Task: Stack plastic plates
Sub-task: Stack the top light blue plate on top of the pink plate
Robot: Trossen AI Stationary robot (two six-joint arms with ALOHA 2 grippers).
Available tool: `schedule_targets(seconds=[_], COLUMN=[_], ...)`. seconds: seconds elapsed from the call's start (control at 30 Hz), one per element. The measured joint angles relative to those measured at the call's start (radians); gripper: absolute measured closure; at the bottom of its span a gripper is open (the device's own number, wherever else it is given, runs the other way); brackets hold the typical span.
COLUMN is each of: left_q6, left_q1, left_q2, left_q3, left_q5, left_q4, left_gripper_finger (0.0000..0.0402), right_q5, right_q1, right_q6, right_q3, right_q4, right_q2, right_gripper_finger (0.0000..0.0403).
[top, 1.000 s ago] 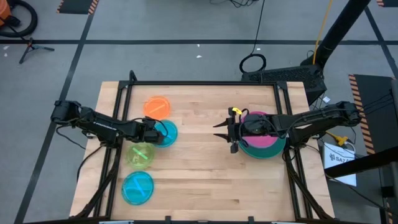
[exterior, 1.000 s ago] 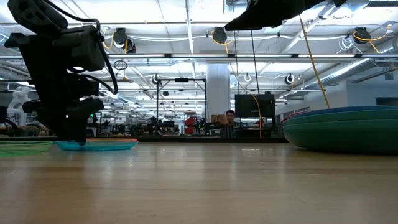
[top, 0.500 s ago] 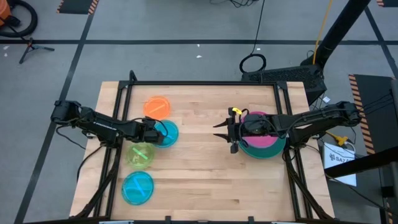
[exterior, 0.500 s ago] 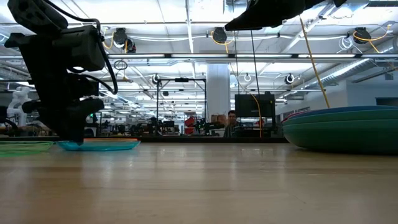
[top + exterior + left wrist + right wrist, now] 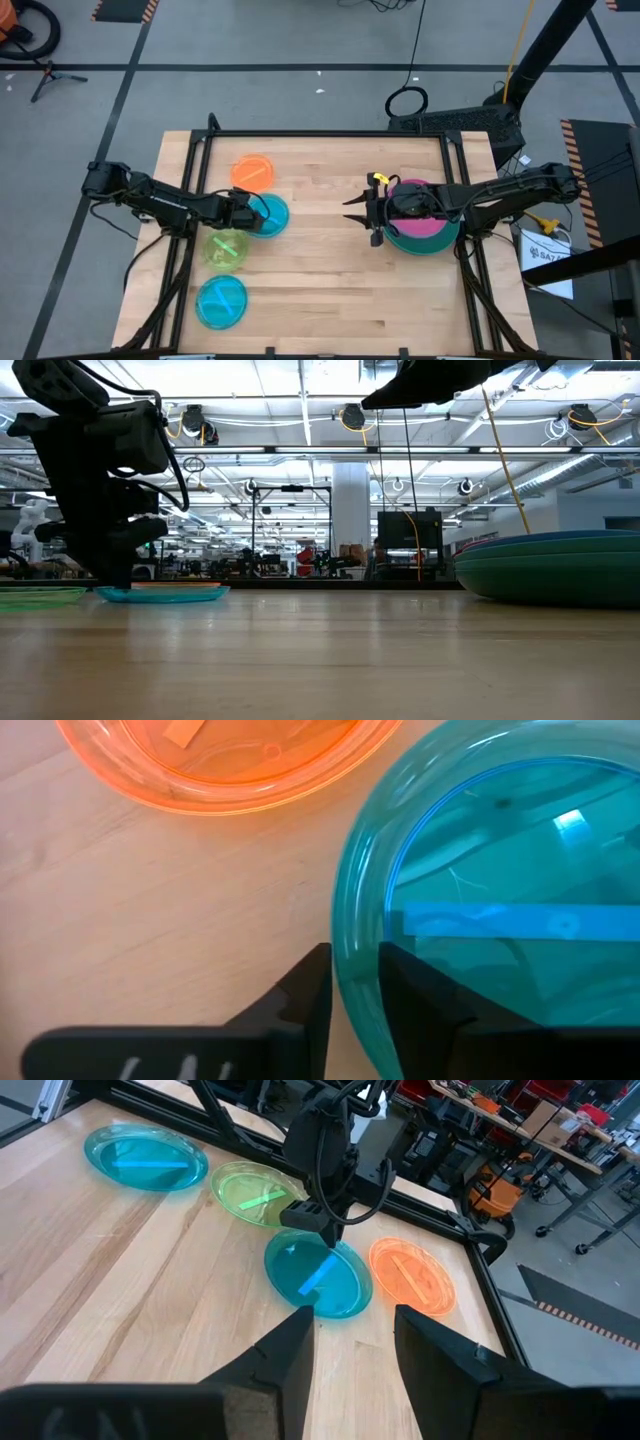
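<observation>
A small blue-green plate (image 5: 268, 213) lies flat on the table's left half, with my left gripper (image 5: 245, 212) down at its left rim. Around it lie an orange plate (image 5: 252, 172), a lime plate (image 5: 226, 248) and a cyan plate (image 5: 221, 300), each flat on the wood. At the right, a magenta plate (image 5: 425, 222) sits on top of a stack of large teal plates (image 5: 550, 565). My right gripper (image 5: 372, 212) hovers open just left of that stack, with nothing between its fingers. My left gripper has the blue-green plate's rim (image 5: 355, 970) on the side toward the table's left edge. One finger (image 5: 420, 1010) stands inside the plate and the other (image 5: 310, 990) outside it. The fingers point down. The plate lies flat on the table.
Bare wood lies between the small plates and the stack, across the table's middle (image 5: 320, 260). A black frame (image 5: 320, 133) runs along the table's far and side edges. The orange plate (image 5: 230, 760) lies close beside the held plate.
In the low view the blue-green plate has slid a little toward the table's right edge under my left gripper.
</observation>
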State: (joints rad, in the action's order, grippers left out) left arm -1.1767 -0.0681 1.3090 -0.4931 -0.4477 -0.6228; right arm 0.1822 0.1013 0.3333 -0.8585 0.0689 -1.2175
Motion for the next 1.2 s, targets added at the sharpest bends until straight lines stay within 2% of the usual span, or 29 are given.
schedule_targets(seconds=[0.8, 1.2], left_q6=[-0.006, 0.015], left_q1=[-0.003, -0.060], left_q2=[-0.001, -0.001], left_q3=[-0.002, -0.166], left_q5=[-0.028, -0.117], left_q4=[-0.003, -0.189], left_gripper_finger=[0.0396, 0.0399], right_q5=[0.000, 0.000], right_q1=[0.000, -0.002], right_q6=[0.000, -0.024], right_q3=[0.000, 0.000], right_q4=[-0.012, -0.017], right_q2=[0.000, 0.000], right_gripper_finger=[0.0271, 0.0271])
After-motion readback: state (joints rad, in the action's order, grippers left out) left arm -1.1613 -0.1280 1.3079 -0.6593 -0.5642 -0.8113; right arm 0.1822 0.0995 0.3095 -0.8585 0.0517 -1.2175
